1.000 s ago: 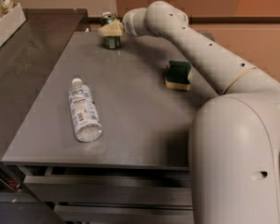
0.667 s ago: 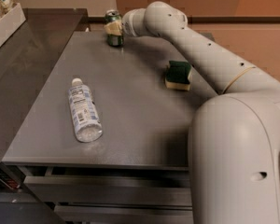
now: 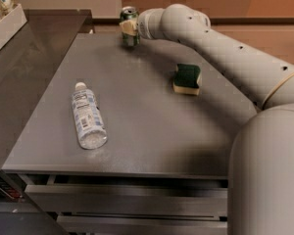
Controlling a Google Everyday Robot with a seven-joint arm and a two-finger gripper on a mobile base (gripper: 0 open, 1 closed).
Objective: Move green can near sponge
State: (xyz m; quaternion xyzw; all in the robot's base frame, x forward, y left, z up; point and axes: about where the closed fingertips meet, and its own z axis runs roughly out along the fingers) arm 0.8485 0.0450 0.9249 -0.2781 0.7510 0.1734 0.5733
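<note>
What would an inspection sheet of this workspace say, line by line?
Surface: grey table, flat; drawers under its front.
Job's things: can upright at the far edge; sponge right of centre in the picture, green side up, apart from the can.
Clutter: bottle lying on its side at picture left, cap toward the far edge.
Grippers: hand at the far edge, shut on the can.
Cables: nothing seen.
Surroundings: dark counter at picture left with a white box on it; arm stretches over the table's right side.
</note>
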